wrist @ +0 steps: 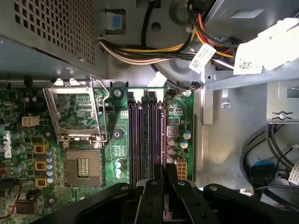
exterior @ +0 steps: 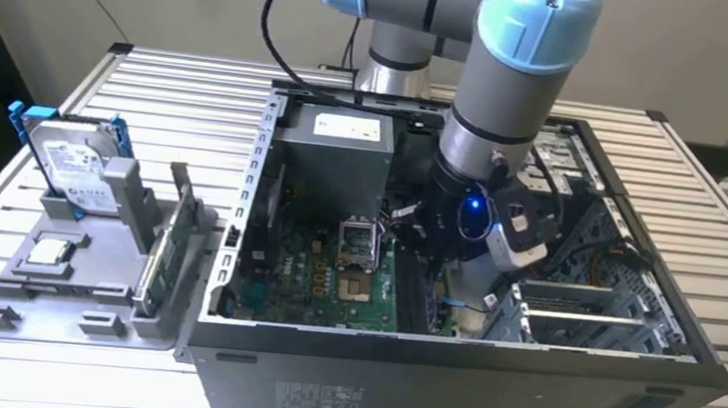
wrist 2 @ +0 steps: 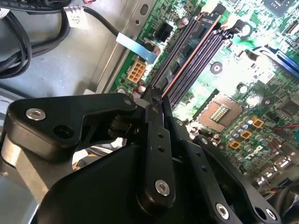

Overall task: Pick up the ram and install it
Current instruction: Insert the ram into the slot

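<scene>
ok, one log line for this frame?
gripper: shut on ram | location: inside PC case, over motherboard | ram: edge in outermost memory slot

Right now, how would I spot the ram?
Inside the open computer case, find the dark parallel slots on the green motherboard. The ram is the thin, copper-edged strip over the slot nearest the board's edge, pinched by the end effector.

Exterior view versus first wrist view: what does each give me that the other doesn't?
Exterior view alone: the silver hard drive upright on the grey fixture outside the computer case.

First wrist view alone: the ram standing edge-on in the outermost memory slot, the gripper closed on it.

Both: the motherboard and the open CPU socket.
</scene>
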`<state>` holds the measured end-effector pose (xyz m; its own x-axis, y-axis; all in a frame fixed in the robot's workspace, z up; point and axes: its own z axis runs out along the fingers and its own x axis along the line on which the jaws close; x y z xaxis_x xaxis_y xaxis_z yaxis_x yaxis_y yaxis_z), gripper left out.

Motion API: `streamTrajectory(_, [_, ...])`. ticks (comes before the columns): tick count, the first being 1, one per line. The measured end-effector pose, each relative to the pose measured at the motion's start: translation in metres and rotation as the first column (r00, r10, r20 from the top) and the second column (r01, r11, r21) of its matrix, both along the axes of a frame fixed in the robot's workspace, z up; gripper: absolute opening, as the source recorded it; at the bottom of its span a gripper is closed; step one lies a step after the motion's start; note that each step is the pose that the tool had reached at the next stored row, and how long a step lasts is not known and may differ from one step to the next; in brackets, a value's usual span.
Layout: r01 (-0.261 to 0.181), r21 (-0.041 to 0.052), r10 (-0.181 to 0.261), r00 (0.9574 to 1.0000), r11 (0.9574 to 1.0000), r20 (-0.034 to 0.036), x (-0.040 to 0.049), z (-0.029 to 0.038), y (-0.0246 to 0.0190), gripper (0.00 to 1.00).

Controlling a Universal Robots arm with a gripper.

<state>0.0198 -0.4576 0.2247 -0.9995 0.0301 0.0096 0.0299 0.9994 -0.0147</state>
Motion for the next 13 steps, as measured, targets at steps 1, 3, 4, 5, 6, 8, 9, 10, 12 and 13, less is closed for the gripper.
streamTrajectory(1, [0.0,0.0,0.0,1.0,1.0,0.0,-0.0001,-0.0002,0.0006,0.14])
streamTrajectory(3, [0.0,0.0001,0.0,1.0,1.0,0.0001,-0.0011,-0.0004,0.0008,0.14])
streamTrajectory(4, [0.0,0.0,0.0,1.0,1.0,0.0001,-0.0015,-0.0004,0.0008,0.14])
streamTrajectory(5, [0.0,0.0,0.0,1.0,1.0,0.0001,-0.0019,-0.0004,0.0008,0.14])
streamTrajectory(6, [0.0,-0.0001,0.0,1.0,1.0,0.0001,-0.0022,-0.0005,0.0008,0.14])
streamTrajectory(8, [0.0,0.0002,0.0,1.0,1.0,0.0008,-0.0022,-0.0015,0.0008,0.14])
streamTrajectory(9, [0.0,0.0001,0.0,1.0,1.0,0.0008,-0.0022,-0.002,0.0008,0.14])
streamTrajectory(10, [0.0,0.0,0.0,1.0,1.0,0.0009,-0.0023,-0.0025,0.0008,0.14])
streamTrajectory(12, [0.0,-0.0001,0.0,1.0,1.0,0.001,-0.0023,-0.0035,0.0008,0.14])
streamTrajectory(13, [0.0,-0.0002,0.0,1.0,1.0,0.001,-0.0023,-0.0035,0.0008,0.14])
